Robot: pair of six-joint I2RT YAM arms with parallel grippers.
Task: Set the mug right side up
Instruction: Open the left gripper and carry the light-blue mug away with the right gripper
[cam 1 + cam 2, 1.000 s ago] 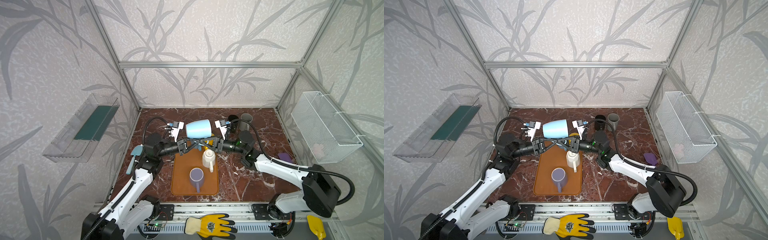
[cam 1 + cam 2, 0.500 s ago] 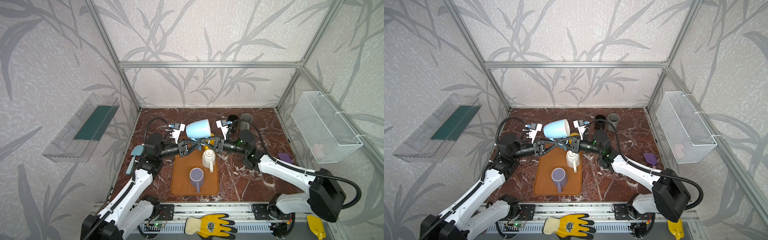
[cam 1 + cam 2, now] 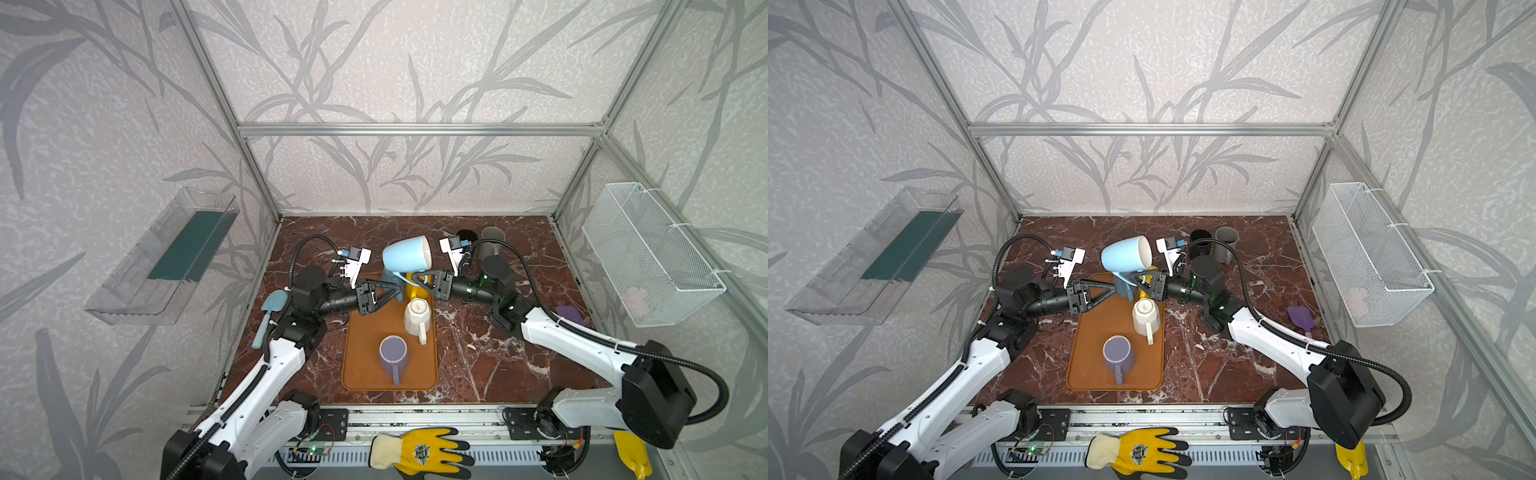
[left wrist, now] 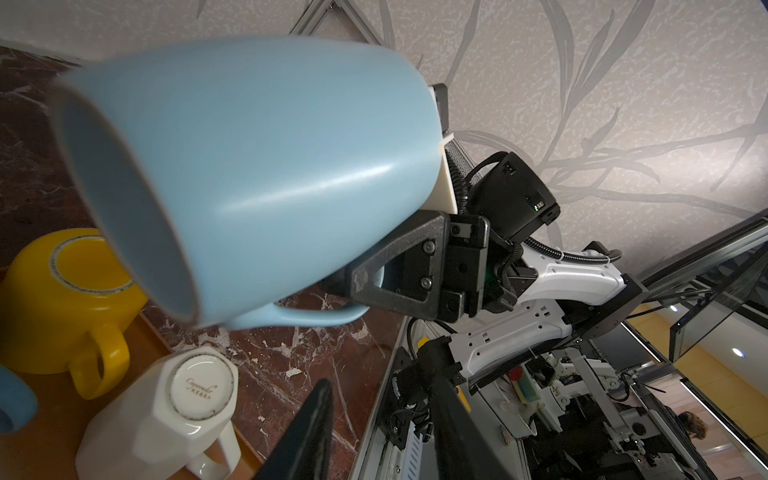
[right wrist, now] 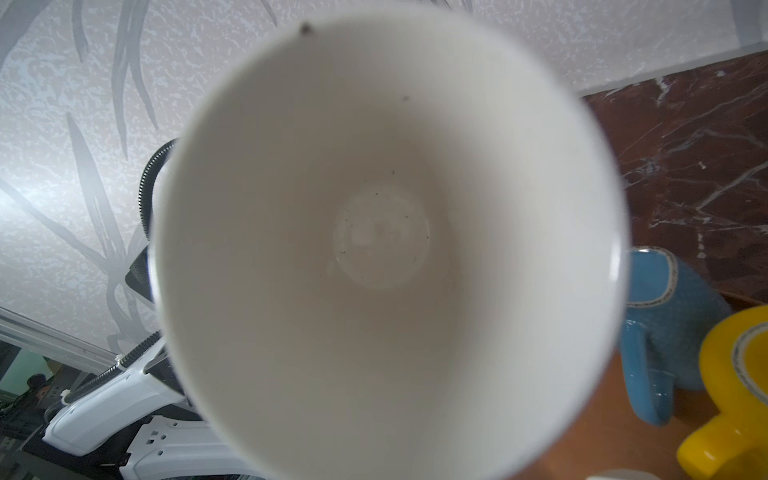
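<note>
1. Jaws of the right gripper (image 3: 412,277) pinch the handle of the light blue mug (image 3: 405,257), which hangs nearly sideways above the far end of the orange tray (image 3: 365,361), mouth toward that arm.
2. Left gripper (image 3: 388,291) stands parted and empty beside the handle.
3. Both forearms reach level, facing each other.
4. White mug (image 4: 166,415) base stamp: cursive, unreadable.

Both top views are bright and evenly lit by diffuse light from above. Shadows under the arms on the marble floor (image 3: 478,357) are soft and faint. Wide-angle stretch splays the side walls and frame posts (image 3: 257,166) toward the edges.

In the left wrist view, the light blue mug (image 4: 270,166) shows a streak of glare on its side, and its near rim is blurred.

In the right wrist view, the mug's pale interior fills the picture. Its rim is out of focus.
</note>
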